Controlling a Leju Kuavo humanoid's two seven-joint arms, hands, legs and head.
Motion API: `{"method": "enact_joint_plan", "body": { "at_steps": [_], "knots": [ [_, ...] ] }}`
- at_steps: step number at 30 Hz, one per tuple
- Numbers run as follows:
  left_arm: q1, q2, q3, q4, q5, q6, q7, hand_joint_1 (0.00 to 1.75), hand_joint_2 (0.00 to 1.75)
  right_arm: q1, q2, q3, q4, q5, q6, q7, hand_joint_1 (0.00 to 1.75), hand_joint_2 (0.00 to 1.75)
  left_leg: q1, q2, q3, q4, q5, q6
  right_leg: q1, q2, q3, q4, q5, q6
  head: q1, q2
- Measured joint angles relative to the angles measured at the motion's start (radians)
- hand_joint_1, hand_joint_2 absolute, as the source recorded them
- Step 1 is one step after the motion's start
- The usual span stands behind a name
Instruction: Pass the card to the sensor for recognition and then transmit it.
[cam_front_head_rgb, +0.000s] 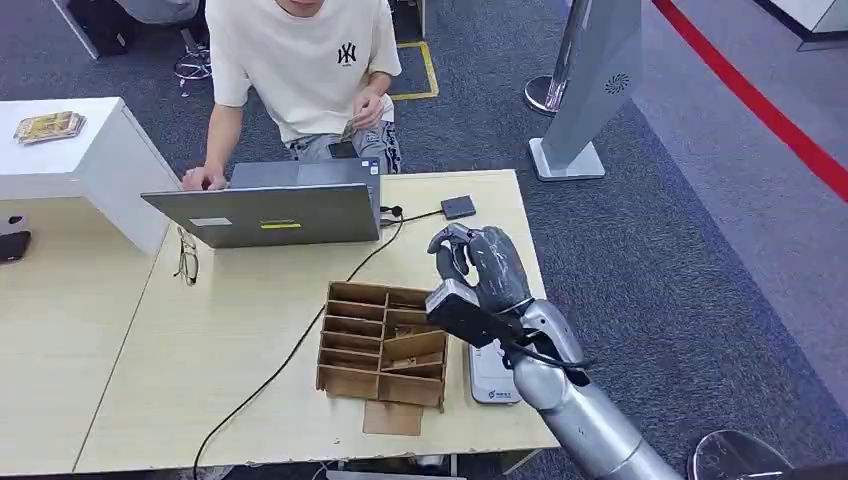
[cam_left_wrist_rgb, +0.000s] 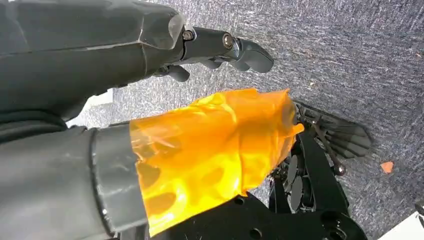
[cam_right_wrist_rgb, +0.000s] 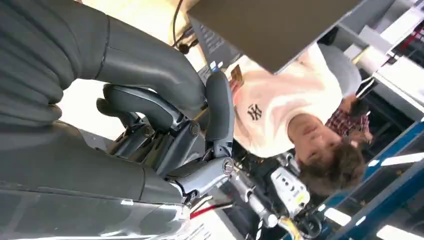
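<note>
Card (cam_front_head_rgb: 349, 128), small and brownish: it sits in the fingers of the person in the cream T-shirt (cam_front_head_rgb: 300, 60), who is seated at the far side of the light wooden desk (cam_front_head_rgb: 250, 310). The right wrist view shows the card (cam_right_wrist_rgb: 236, 76) against that shirt, well apart from the robot's hands.

Right hand (cam_front_head_rgb: 480, 265): raised above the desk's right portion, just beyond the brown wooden divided tray (cam_front_head_rgb: 385, 345). Its fingers are curled inward towards the thumb, and nothing is held between them. The right wrist view confirms the right hand (cam_right_wrist_rgb: 165, 115) is curled and empty.

Left hand (cam_left_wrist_rgb: 125, 55): it hangs over grey carpet. The thumb is wrapped in orange tape, the dark fingers are bent only at their tips and stand apart from the thumb, and nothing is held.

White flat device (cam_front_head_rgb: 490, 375): it lies on the desk just to the right of the tray and is partly covered by the silver right forearm.

Small dark square device (cam_front_head_rgb: 458, 207): it lies near the desk's far right corner and is joined by a lead to the grey open laptop (cam_front_head_rgb: 265, 210). The person's other hand rests at the laptop's left corner.

Black cable (cam_front_head_rgb: 300, 345): it runs from the laptop across the desk to the near edge, passing left of the tray.

Pair of spectacles (cam_front_head_rgb: 187, 255): they lie on the desk below the laptop's left corner.
</note>
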Motion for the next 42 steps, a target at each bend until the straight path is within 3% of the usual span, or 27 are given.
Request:
{"method": "enact_joint_plan", "body": {
  "at_steps": [8,9,13,16,17,20,42],
  "knots": [
    [-0.002,0.001,0.008,0.000,-0.007,0.001,-0.006,0.00,0.00,0.000,0.000,0.011,-0.005,-0.069,0.074,-0.034,1.31,1.75,0.000,0.000,0.000,0.000,0.000,0.000,0.000,0.000,0.000,0.000,0.000,0.000,0.000,0.000],
    [-0.003,0.002,0.009,0.000,-0.009,0.002,-0.010,0.00,0.00,0.000,0.000,0.018,-0.005,-0.085,0.089,-0.042,1.20,1.75,0.000,0.000,0.000,0.000,0.000,0.000,0.000,0.000,0.000,0.000,0.000,0.000,0.000,0.000],
    [-0.005,0.008,0.011,0.001,-0.010,0.006,-0.013,0.00,0.00,0.000,0.000,0.039,-0.010,-0.109,0.118,-0.045,1.20,1.75,0.000,0.000,0.000,0.000,0.000,0.000,0.000,0.000,0.000,0.000,0.000,0.000,0.000,0.000],
    [-0.005,0.010,0.014,0.002,-0.012,0.011,-0.013,0.00,0.00,0.001,0.000,0.048,-0.011,-0.114,0.121,-0.045,0.73,1.75,0.000,0.000,0.000,0.000,0.000,0.000,0.000,0.000,0.000,0.000,0.000,0.000,0.000,0.000],
    [-0.005,0.010,0.015,0.002,-0.012,0.012,-0.013,0.00,0.00,0.001,0.000,0.051,-0.012,-0.113,0.122,-0.045,0.77,1.75,0.000,0.000,0.000,0.000,0.000,0.000,0.000,0.000,0.000,0.000,0.000,0.000,0.000,0.000],
    [-0.005,0.011,0.016,0.003,-0.013,0.013,-0.014,0.00,0.00,0.000,0.000,0.063,-0.015,-0.109,0.135,-0.044,0.63,1.75,0.000,0.000,0.000,0.000,0.000,0.000,0.000,0.000,0.000,0.000,0.000,0.000,0.000,0.000],
    [-0.018,0.054,0.016,0.087,-0.031,0.058,-0.040,0.00,0.00,-0.051,0.000,0.320,-0.012,-0.064,0.213,-0.029,0.89,1.75,0.000,0.000,0.000,0.000,0.000,0.000,0.000,0.000,0.000,0.000,0.000,0.000,0.000,0.000]
  ]
}}
